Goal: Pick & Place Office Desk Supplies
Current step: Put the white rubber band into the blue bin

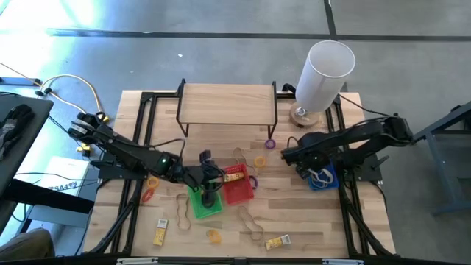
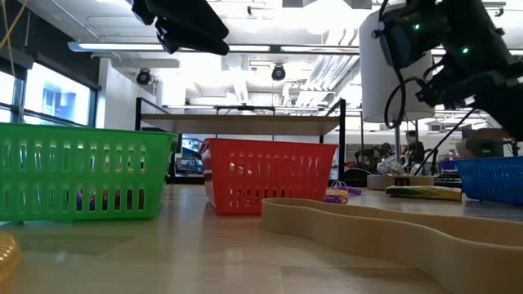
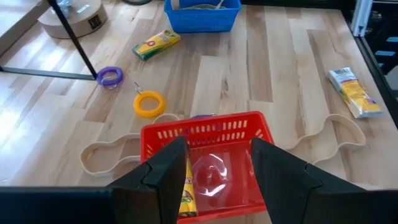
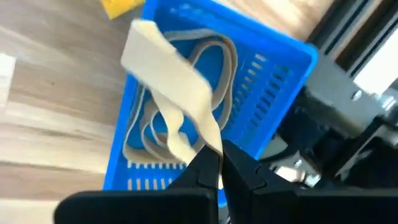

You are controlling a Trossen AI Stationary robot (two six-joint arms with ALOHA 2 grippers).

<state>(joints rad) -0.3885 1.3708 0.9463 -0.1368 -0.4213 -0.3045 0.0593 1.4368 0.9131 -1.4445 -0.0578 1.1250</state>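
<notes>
Wrist views: right gripper [image 4: 214, 163] pinches tan rubber band [image 4: 177, 93] above blue basket [image 4: 273, 81]; left gripper [image 3: 214, 171] unclenched, empty, over red basket [image 3: 205, 134].
Low view only: green basket [image 2: 78, 171] frame left.
Surface: wood table [image 1: 324, 221], loose packets, rings.

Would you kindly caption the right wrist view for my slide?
Right claw, shut on a tan rubber band, holds it above the blue basket, where more bands lie.
</notes>
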